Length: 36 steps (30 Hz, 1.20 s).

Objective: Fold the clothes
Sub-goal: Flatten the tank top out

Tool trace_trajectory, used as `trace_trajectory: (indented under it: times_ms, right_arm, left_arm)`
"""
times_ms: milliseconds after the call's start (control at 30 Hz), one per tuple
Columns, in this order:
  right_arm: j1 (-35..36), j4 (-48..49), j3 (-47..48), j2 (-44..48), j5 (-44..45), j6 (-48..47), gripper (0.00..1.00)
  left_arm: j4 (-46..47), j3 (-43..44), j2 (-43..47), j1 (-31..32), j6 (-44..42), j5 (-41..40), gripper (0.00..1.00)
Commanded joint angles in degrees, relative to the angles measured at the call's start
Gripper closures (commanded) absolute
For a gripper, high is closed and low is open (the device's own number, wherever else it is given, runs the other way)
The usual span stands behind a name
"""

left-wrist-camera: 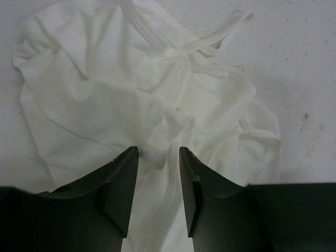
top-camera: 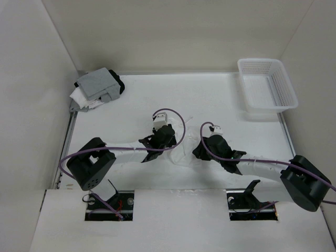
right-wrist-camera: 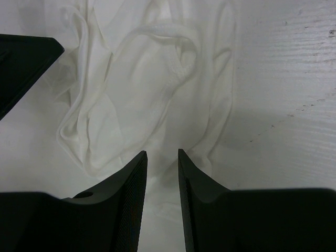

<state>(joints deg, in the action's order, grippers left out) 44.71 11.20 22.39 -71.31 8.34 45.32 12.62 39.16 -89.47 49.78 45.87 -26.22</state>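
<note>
we see the small white thin-fabric tank top [top-camera: 182,153] crumpled on the white table [top-camera: 210,100] between both arms; the left claw [left-wrist-camera: 156,152] and right claw [right-wrist-camera: 162,152] are released, jaws apart over its folds. a folded grey, white and black garment stack [top-camera: 97,86] and a white mesh basket [top-camera: 268,84] sit at the far corners

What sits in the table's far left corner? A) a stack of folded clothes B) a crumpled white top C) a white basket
A: the stack lies there; the basket is far right, and the top is crumpled near the middle.
</note>
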Motion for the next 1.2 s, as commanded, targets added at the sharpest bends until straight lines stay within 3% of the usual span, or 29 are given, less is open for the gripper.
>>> trace_trajectory:
  times_ms: [0,267,500,633,733,900,1167]
  right_arm:
    - [0.33,4.00,1.25,0.38,-0.16,0.47,0.65]
    - [-0.19,3.39,-0.33,4.06,0.71,0.73,0.53]
    - [-1.69,2.51,-2.26,8.82,2.12,1.00,0.49]
    - [-1.78,2.42,-2.44,8.82,2.12,1.00,0.49]
    - [-1.86,0.41,-3.05,8.82,3.26,2.66,0.49]
    - [-2.13,-11.87,-2.71,11.88,5.63,6.18,0.51]
    - [2.79,-25.43,-1.74,16.56,4.85,14.00,0.50]
  left_arm:
    - [1.80,-0.31,0.00,0.36,1.15,0.90,0.66]
    - [1.00,0.66,-0.96,-0.43,1.24,-0.24,0.73]
    - [1.79,0.31,-1.93,-0.43,0.98,-0.41,0.73]
    - [2.14,0.13,-1.41,-0.52,0.63,-0.50,0.88]
    - [1.79,-0.74,1.57,-0.26,0.54,-1.46,0.93]
    - [-1.18,-8.11,16.22,-0.60,1.24,-3.31,0.94]
    - [-19.98,-23.85,54.72,-7.19,10.46,-4.81,0.94]
